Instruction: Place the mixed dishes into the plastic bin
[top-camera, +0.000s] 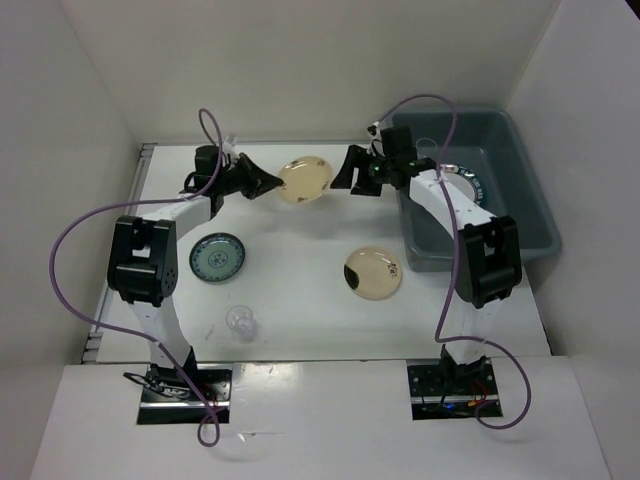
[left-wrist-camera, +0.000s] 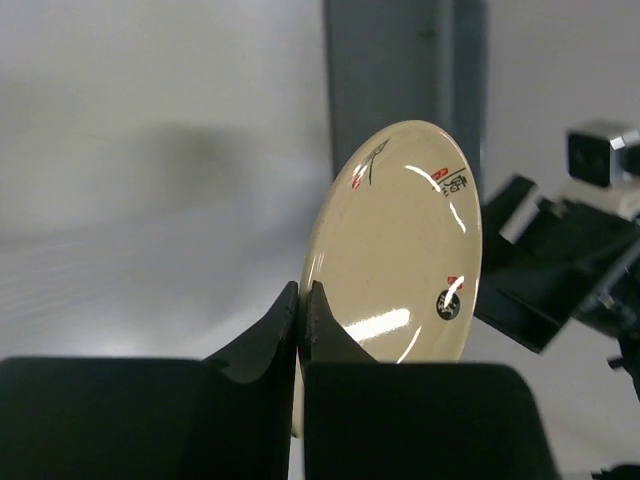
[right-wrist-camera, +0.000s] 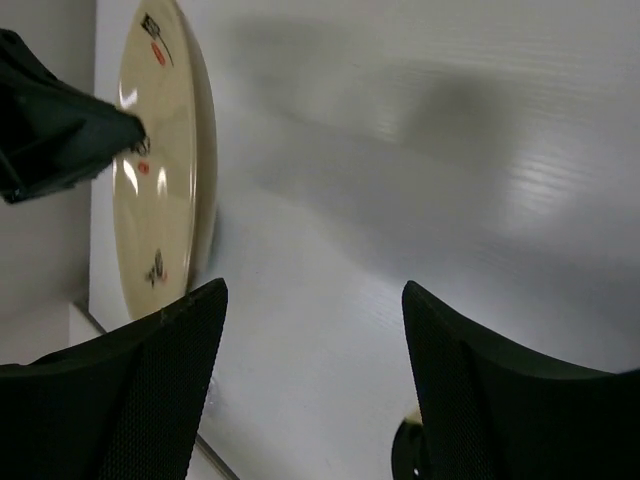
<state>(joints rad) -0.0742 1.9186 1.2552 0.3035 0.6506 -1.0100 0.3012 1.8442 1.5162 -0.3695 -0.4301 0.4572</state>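
Note:
A small cream plate (top-camera: 305, 180) hangs tilted on edge above the table's back middle. My left gripper (top-camera: 274, 183) is shut on its left rim, and in the left wrist view the fingertips (left-wrist-camera: 302, 292) pinch the plate (left-wrist-camera: 400, 250) at its lower edge. My right gripper (top-camera: 346, 172) stands open just right of the plate, apart from it. The right wrist view shows the plate (right-wrist-camera: 160, 170) at the left and nothing between the wide fingers (right-wrist-camera: 190, 340). The grey-blue plastic bin (top-camera: 520, 200) stands at the right, holding a teal-rimmed plate (top-camera: 466, 181) and a clear cup (top-camera: 425, 147).
On the table lie a second cream plate (top-camera: 373, 272), a small teal patterned plate (top-camera: 217, 257) and a clear cup (top-camera: 240, 322). White walls enclose the table on the left, back and right.

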